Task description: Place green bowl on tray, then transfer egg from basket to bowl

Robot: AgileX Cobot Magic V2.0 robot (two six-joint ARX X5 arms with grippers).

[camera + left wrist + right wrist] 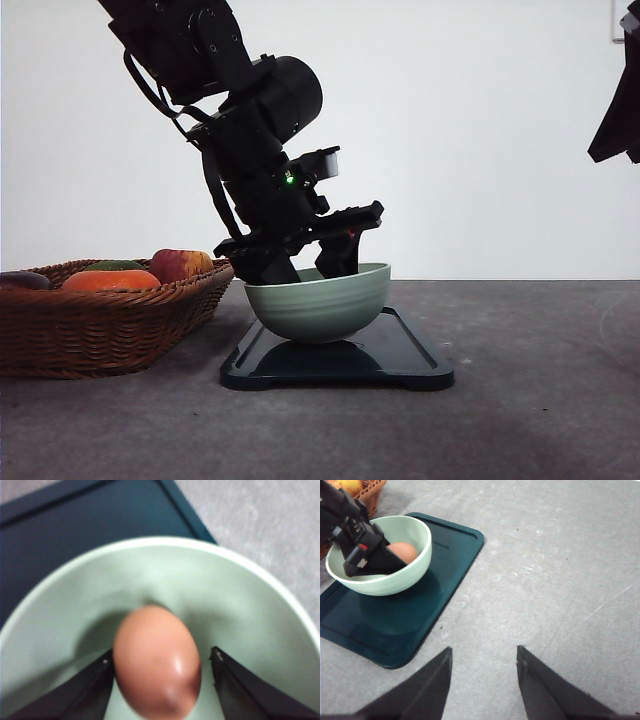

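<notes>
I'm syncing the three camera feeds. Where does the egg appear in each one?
Front: hidden behind the bowl wall.
Left wrist: egg low in the middle, between the left gripper fingers.
Right wrist: egg upper left, inside the bowl.
Shared landmark: bowl on the tray.

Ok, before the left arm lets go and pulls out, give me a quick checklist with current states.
1. green bowl sits on the tray: ok, though it looks tipped toward the left arm in the front view.
2. egg is inside the bowl: ok.
3. left gripper fingers flank the egg; one side seems to touch, a gap shows on the other. Whether the grip is released: cannot tell.
4. Egg resting on the bowl floor: cannot tell.
5. right gripper is open over bare table, away from the tray: ok.
6. basket stands beside the tray, off the withdrawal path: ok.
</notes>
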